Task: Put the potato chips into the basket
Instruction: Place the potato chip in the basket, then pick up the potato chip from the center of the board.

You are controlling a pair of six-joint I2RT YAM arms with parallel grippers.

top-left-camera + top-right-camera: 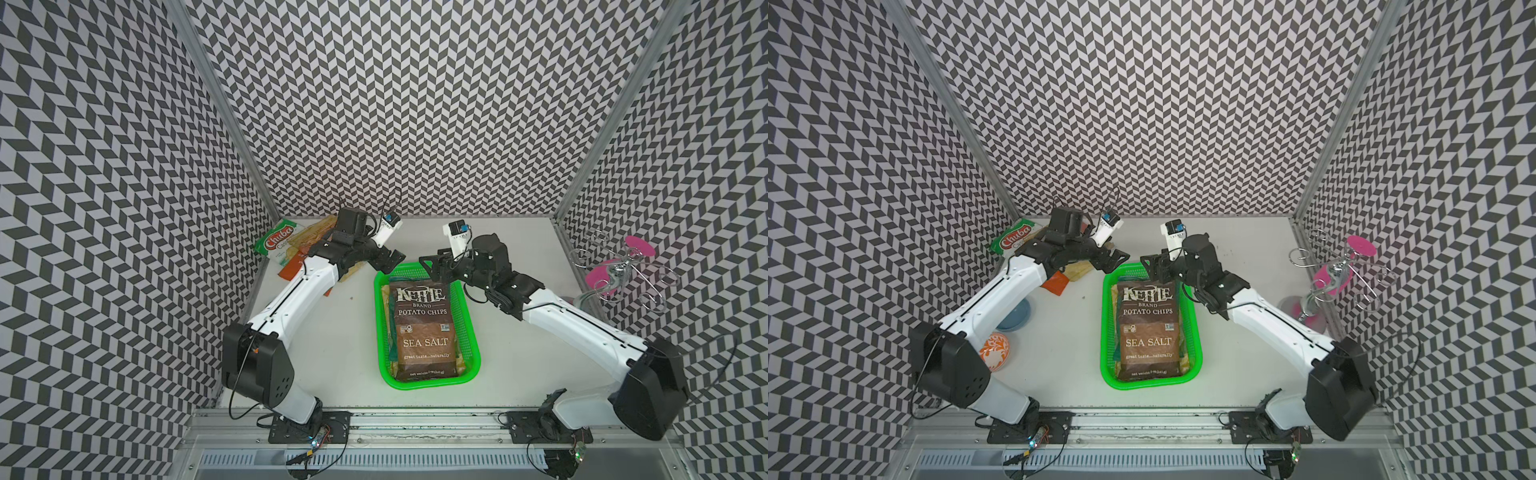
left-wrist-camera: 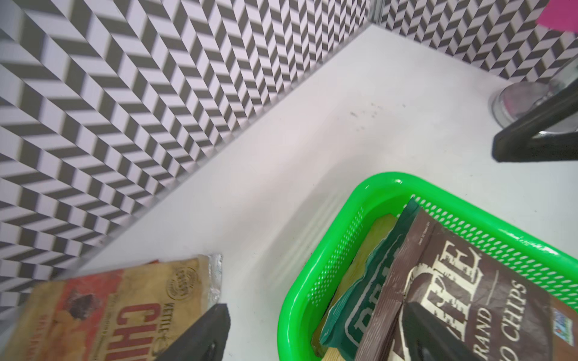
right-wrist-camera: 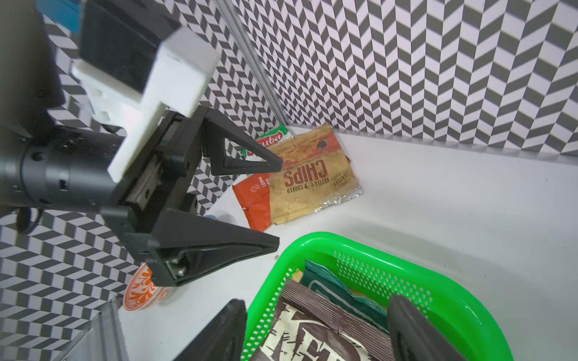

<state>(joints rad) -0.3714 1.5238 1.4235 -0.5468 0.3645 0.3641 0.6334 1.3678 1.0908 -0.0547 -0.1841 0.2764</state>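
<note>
The green basket (image 1: 379, 316) sits mid-table with a brown Kettle bag (image 1: 423, 328) lying flat on top of its contents. A dark green bag (image 2: 369, 281) and a yellow one show beneath it. My left gripper (image 1: 388, 259) hovers open by the basket's far left corner, nothing between its fingers. Over the basket's far end my right gripper (image 1: 434, 266) is open too, its fingers (image 3: 403, 315) apart above the Kettle bag's top seam (image 3: 316, 309). More potato chips lie in the far left corner: a tan CHIPS bag (image 3: 312, 181), an orange bag (image 3: 255, 200) and a Chuba bag (image 1: 279, 243).
A blue bowl (image 1: 1017, 316) and an orange-patterned white bowl (image 1: 994, 351) sit by the left wall, partly under the left arm. A chrome wire stand with pink discs (image 1: 619, 270) is at the right wall. Patterned walls close three sides.
</note>
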